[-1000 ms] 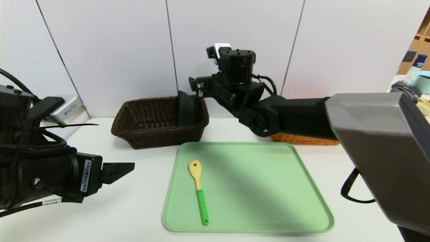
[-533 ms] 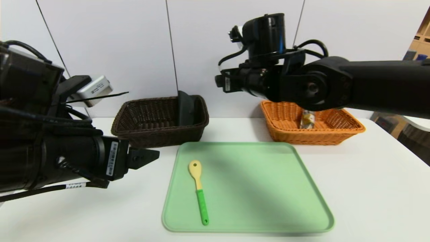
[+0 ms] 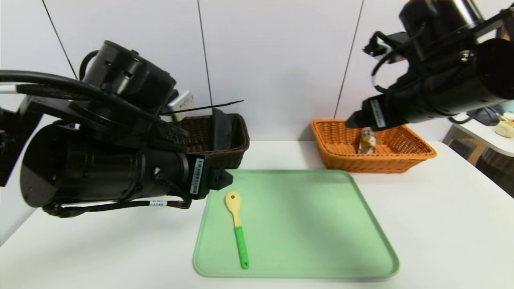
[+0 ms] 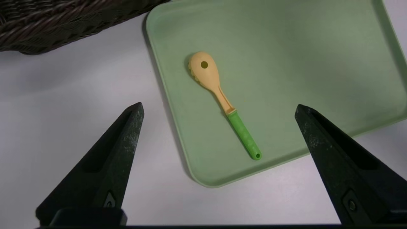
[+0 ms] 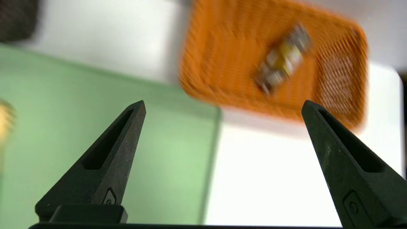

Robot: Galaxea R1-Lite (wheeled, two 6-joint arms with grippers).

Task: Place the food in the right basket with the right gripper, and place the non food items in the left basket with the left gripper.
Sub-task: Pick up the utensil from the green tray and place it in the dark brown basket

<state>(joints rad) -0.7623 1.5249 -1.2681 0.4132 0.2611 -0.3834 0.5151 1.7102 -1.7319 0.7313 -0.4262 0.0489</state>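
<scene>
1. The head camera is looking forward and down over the white bench (image 3: 441, 224).
2. Both wrist cameras are looking down closer, sharing the flat pale-green plastic tray (image 4: 286, 47) with it.

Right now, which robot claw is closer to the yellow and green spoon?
Left. The left gripper hangs well above the spoon at the green tray's left edge, jaws wide open. The right gripper is far away, up by the orange basket.
</scene>
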